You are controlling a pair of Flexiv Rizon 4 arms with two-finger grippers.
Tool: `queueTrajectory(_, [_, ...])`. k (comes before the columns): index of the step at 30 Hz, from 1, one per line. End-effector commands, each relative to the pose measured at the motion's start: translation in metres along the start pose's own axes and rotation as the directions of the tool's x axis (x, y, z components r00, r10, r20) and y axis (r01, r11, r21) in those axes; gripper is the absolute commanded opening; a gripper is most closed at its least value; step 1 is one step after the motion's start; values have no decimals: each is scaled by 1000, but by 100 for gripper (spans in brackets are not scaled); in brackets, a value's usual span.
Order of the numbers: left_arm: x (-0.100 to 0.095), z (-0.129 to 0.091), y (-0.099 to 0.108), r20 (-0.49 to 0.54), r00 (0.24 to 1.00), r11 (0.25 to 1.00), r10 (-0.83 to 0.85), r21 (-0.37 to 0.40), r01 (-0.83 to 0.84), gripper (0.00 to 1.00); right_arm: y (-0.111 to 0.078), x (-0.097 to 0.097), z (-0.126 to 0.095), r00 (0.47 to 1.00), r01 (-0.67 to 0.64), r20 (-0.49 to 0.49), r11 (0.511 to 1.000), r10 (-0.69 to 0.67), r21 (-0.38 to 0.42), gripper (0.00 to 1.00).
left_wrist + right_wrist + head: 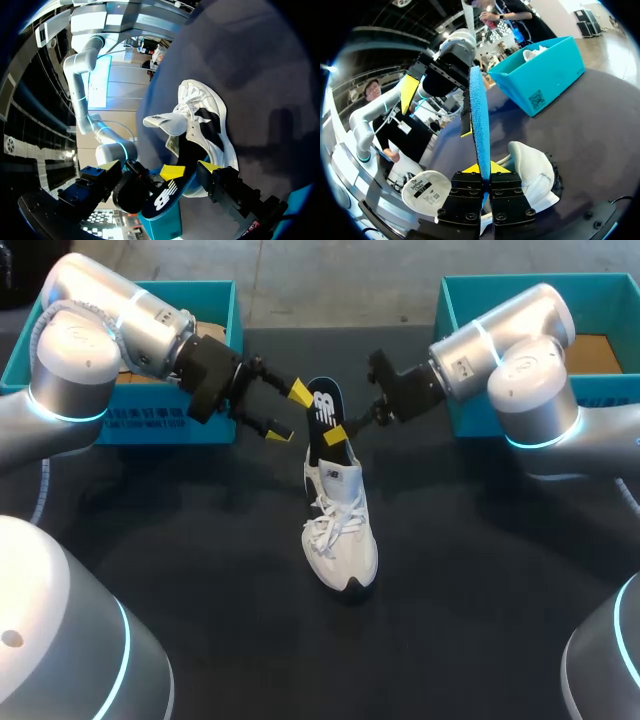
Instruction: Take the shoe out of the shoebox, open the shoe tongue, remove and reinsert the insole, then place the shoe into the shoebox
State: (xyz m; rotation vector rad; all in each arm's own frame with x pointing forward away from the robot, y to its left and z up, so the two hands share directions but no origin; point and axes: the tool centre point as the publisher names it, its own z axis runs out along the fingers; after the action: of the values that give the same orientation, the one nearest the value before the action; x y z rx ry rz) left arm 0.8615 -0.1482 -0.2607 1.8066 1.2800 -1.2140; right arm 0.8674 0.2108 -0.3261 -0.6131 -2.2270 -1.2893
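A white shoe (340, 540) stands on the black table, toe toward me, its tongue (167, 122) pulled open. A dark insole (322, 415) with a blue underside (480, 120) rises upright out of the heel. My right gripper (337, 433) is shut on the insole's lower part, seen edge-on between its fingers (482, 172). My left gripper (289, 412) is open just left of the insole's top. In the left wrist view the insole (162, 195) lies between my left gripper's (159, 167) wide-spread fingers, and neither is seen pressing on it.
A teal shoebox (215, 290) stands at the back left behind my left arm. A second teal box (470, 300) stands at the back right behind my right arm, also seen beyond the shoe (545, 75). Bare black tabletop (200, 540) surrounds the shoe.
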Motion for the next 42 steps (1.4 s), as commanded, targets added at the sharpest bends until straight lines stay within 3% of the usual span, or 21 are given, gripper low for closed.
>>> queueTrajectory(1, [0, -1, -2, -4, 1000, 1000, -1, -4, 1, 100, -10, 2, 7, 1000, -4, -6, 999, 4, -54, 0])
queueTrajectory(9, [-1, 2, -2, 1, 1000, 1000, -2, -7, 2, 100, -25, 10, 15, 999, -41, -15, 999, 41, -35, 0])
queueTrajectory(16, [0, 4, -3, 5, 1000, 1000, -8, -8, 8, 100, -25, 13, 11, 999, -48, -11, 999, 48, -19, 0])
queueTrajectory(18, [0, 5, -3, 7, 1000, 1000, -8, -8, 8, 100, -21, 13, 9, 999, -39, -4, 999, 38, -15, 23])
queueTrajectory(22, [-1, 5, -3, 11, 1000, 1000, -7, -12, 7, 100, -11, 15, 5, 1000, -18, 7, 1000, 18, -10, 33])
queueTrajectory(28, [-2, 6, -3, 11, 1000, 1000, -5, -12, 5, 100, -6, 15, 4, 1000, -17, 24, 998, 19, -58, 32])
queueTrajectory(36, [-3, 7, -3, 11, 1000, 1000, -5, -13, 5, 100, -2, 13, 20, 998, -43, 49, 990, 50, -136, 29])
queueTrajectory(39, [-3, 8, -3, 12, 1000, 1000, -5, -12, 5, 100, -1, 11, 23, 996, -53, 64, 988, 63, -147, 22])
queueTrajectory(42, [-3, 8, -3, 13, 1000, 1000, -3, -10, 3, 100, -1, 10, 23, 995, -59, 75, 987, 70, -150, 0])
